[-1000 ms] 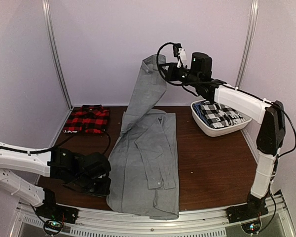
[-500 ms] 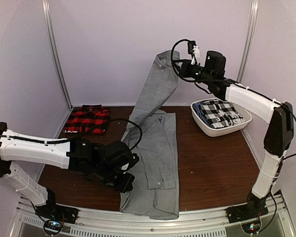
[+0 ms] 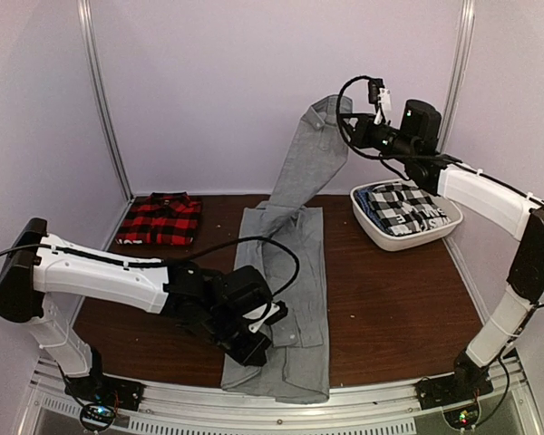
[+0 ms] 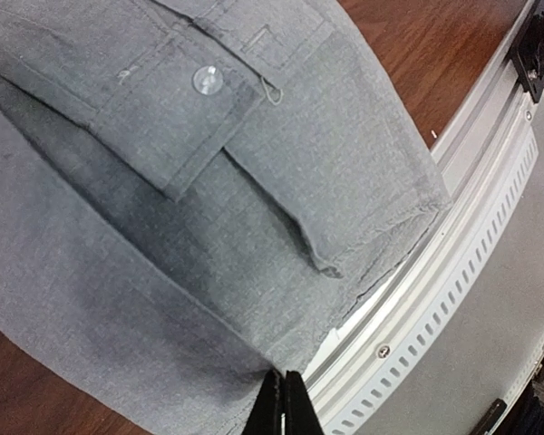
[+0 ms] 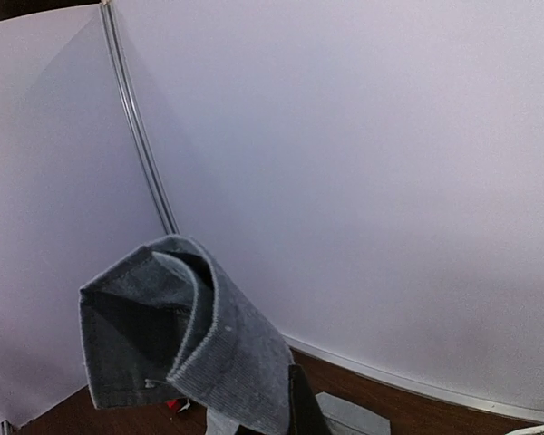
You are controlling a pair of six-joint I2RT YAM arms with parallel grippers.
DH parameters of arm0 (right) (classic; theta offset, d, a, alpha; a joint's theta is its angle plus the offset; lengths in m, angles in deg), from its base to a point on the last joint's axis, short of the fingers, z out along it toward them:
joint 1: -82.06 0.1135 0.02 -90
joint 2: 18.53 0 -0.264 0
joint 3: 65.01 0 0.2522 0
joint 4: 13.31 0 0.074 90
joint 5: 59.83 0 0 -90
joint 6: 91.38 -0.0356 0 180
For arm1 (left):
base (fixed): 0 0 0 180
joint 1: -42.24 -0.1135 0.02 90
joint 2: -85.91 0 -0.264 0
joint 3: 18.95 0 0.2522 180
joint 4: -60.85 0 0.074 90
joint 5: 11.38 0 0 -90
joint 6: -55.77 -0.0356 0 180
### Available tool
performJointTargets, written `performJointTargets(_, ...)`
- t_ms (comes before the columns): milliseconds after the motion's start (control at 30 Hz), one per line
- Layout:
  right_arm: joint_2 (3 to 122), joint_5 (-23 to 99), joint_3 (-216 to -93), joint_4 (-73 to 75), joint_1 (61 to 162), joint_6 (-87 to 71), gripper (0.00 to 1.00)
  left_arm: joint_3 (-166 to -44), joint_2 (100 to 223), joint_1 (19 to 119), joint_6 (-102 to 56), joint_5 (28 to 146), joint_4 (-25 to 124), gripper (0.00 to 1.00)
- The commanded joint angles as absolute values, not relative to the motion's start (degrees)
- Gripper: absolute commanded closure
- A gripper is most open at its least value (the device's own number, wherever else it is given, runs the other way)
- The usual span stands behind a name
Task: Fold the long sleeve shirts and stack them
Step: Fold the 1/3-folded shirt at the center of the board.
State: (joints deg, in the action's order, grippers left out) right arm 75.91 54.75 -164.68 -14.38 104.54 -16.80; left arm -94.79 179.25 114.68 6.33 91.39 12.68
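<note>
My left hand (image 3: pixel 257 343) is low over the near part of the brown wooden worktop (image 3: pixel 390 299). Its two fingers (image 4: pixel 272 403) are pinched tight together on the near left edge of the plain light grey button-up shirt (image 3: pixel 286 272). Just past my fingers the grey cloth lies flat. A cuff with a clear round button (image 4: pixel 206 80) lies on top of it. The near end of the shirt reaches over the silver metal rail (image 4: pixel 417 299) at the worktop's edge.

My right hand (image 3: pixel 344 120) is high up, near the back wall. It is closed on the cuff end of one sleeve of the same grey shirt. That end curls over my finger (image 5: pixel 299 403) in a loose roll. From there the cloth hangs down in a long strip to the worktop. The rest of the shirt lies spread down the middle.

The red-and-black plaid shirt (image 3: pixel 161 219) sits folded at the far left corner, well apart from the grey one. At the far right stands a white plastic tub (image 3: pixel 381 237) with a black-and-white checked cloth (image 3: pixel 403 208) in it.
</note>
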Motion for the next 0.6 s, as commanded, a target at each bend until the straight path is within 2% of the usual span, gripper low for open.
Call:
performJointTargets(0,73.7,56.6,-162.4,-16.6,104.2,-15.9,1.0,-94.1,179.9,114.9,3.8,96.3,16.7,1.0)
performJointTargets(367,69.4,59.2,-152.9,-19.1,103.8,-14.7,0.99,-90.7,181.0,114.9,3.1,99.8,20.1,1.0)
performJointTargets(567,64.5,57.6,-143.4,-21.6,103.1,-16.4,0.98,-91.5,181.2,114.9,2.0,99.4,20.5,0.73)
